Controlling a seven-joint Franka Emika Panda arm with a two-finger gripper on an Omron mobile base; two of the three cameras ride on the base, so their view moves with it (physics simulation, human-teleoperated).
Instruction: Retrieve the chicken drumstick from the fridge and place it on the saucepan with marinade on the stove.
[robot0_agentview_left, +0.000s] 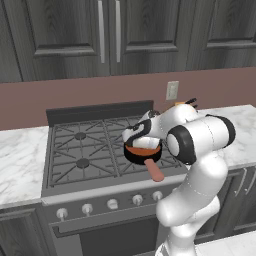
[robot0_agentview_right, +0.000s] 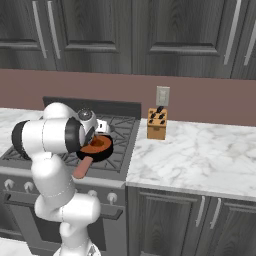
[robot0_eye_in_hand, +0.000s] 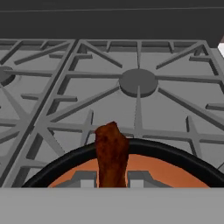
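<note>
Claw and load over the range, three views. The saucepan with marinade (robot0_agentview_left: 142, 151) sits on the grey grates of the stove (robot0_agentview_left: 80, 145), at the front right burner, its short pale handle (robot0_agentview_left: 155, 170) pointing toward 5 o'clock in the left base view and toward 7 o'clock in the right base view (robot0_agentview_right: 83, 167). That orientation leaves the pan's open top free on the side from which the arm reaches, so the load can be brought in over the rim from above.

In the hand view the chicken drumstick (robot0_eye_in_hand: 112, 154) stands upright between the two finger tips, its lower part at 6 o'clock and its free end rising toward 12 o'clock, in front of the pan's dark rim (robot0_eye_in_hand: 175, 154) and the orange-red sauce (robot0_eye_in_hand: 170, 177). The claw (robot0_eye_in_hand: 112, 180) is closed on the meat, pinching it from both sides; whether the meat already touches the sauce cannot be told. The hold is presumably kept so that the piece hangs over the sauce and not over the bare grate.

The rear burner (robot0_eye_in_hand: 138, 81) lies beyond at 12 o'clock. On the marble surface (robot0_agentview_right: 200, 150), at 3 o'clock from the stove, stands a knife block (robot0_agentview_right: 156, 124).

Judged stage: carrying is done; release into the pan is not yet done.
</note>
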